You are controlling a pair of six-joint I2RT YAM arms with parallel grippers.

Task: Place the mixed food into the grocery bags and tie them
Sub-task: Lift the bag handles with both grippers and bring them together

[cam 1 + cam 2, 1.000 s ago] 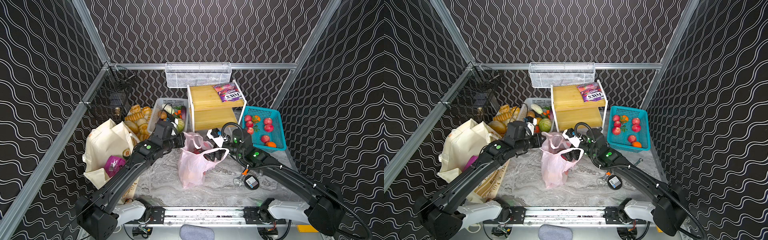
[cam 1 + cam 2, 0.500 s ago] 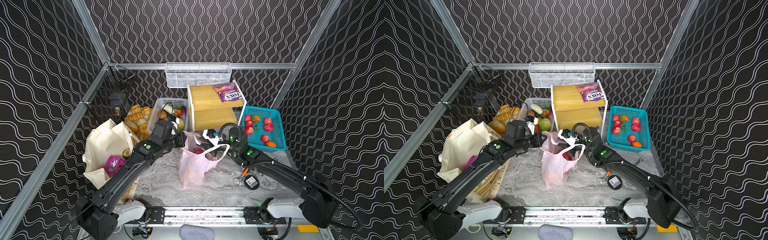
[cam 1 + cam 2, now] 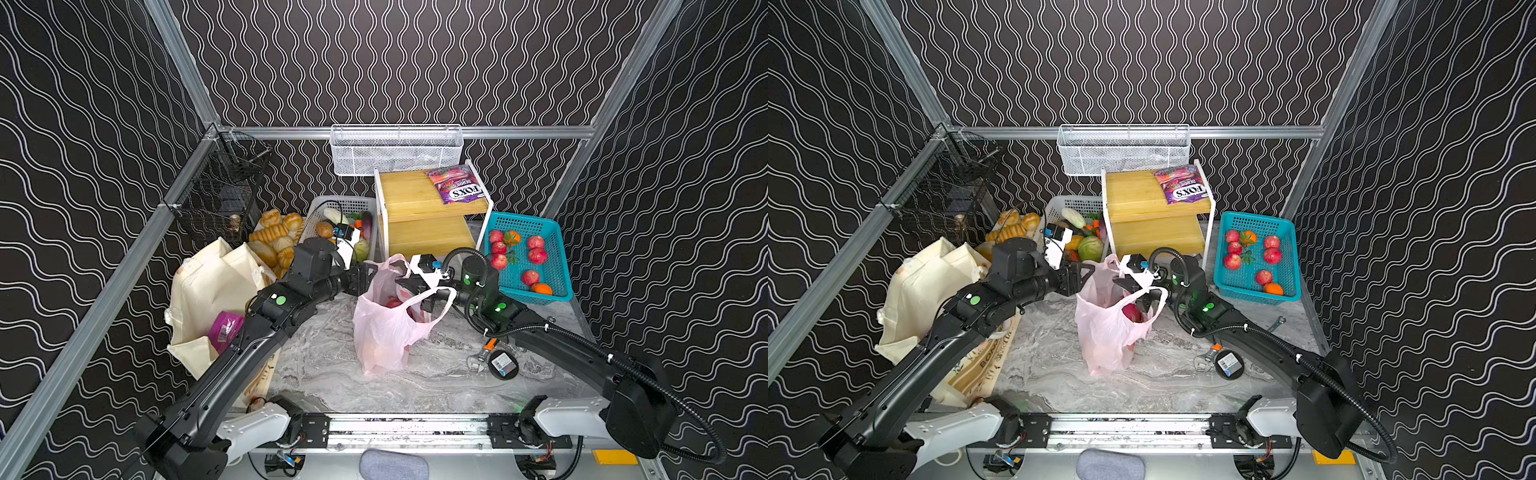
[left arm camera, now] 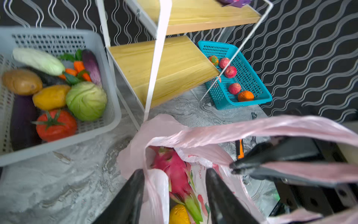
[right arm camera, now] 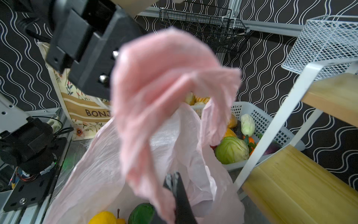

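In both top views the pink bag (image 3: 384, 332) stands upright in the middle of the table (image 3: 316, 374), its mouth gaping between the two arms. The left gripper (image 3: 371, 277) is at the bag's left rim, and the right gripper (image 3: 402, 283) is at the right rim beside a handle loop. A cloth tote (image 3: 208, 286) slumps at the table's left edge with a magenta pouch (image 3: 226, 326) in its mouth. A candy bag (image 3: 457, 189) lies on top of the shelf (image 3: 411, 195) behind. In the left wrist view the left gripper's fingers (image 4: 133, 197) stand well apart and clamp nothing, and a fold of the bag's near rim runs between them against one finger. Inside the bag lie a dragon fruit (image 4: 172, 164) and a yellow fruit (image 4: 179, 214). Across the opening, the right gripper (image 4: 235, 167) is pinched on a flat strip of the pink film. In the right wrist view its fingers (image 5: 182, 197) press together on the bag's handle, which drapes blurred close to the lens. The yellow fruit (image 5: 103, 218) and a green fruit (image 5: 141, 214) sit low in the bag.
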